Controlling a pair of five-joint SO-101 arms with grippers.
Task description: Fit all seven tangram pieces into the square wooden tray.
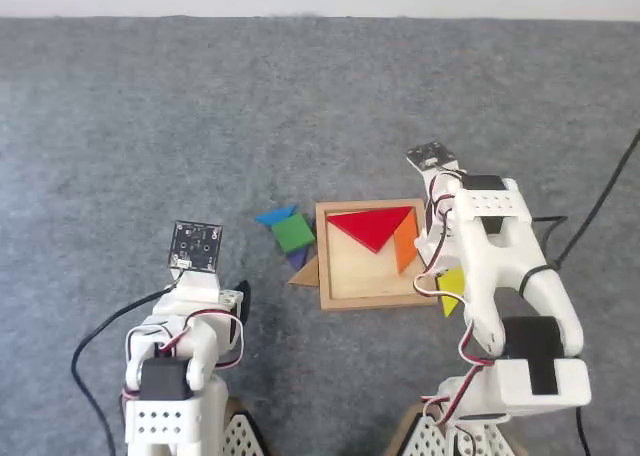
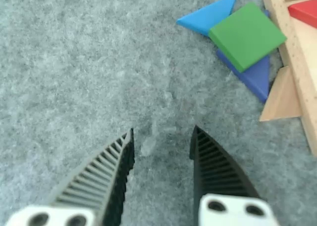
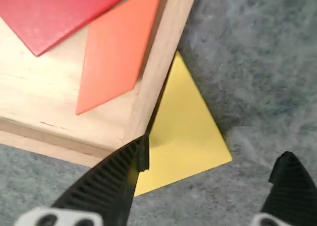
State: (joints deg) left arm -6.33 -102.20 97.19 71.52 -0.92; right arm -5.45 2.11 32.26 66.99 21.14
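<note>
The square wooden tray holds a red triangle and an orange piece along its right side. A yellow triangle lies on the carpet against the tray's outer right wall. My right gripper is open over it, one finger at the triangle's edge by the tray corner. Left of the tray, a light blue triangle, a green square, a dark blue piece and a tan triangle are clustered. My left gripper is open over bare carpet, short of that cluster.
Grey carpet covers the whole table. In the high view the right arm stands over the tray's right edge and partly covers the yellow triangle. The left arm sits at the near left. Cables trail by both bases.
</note>
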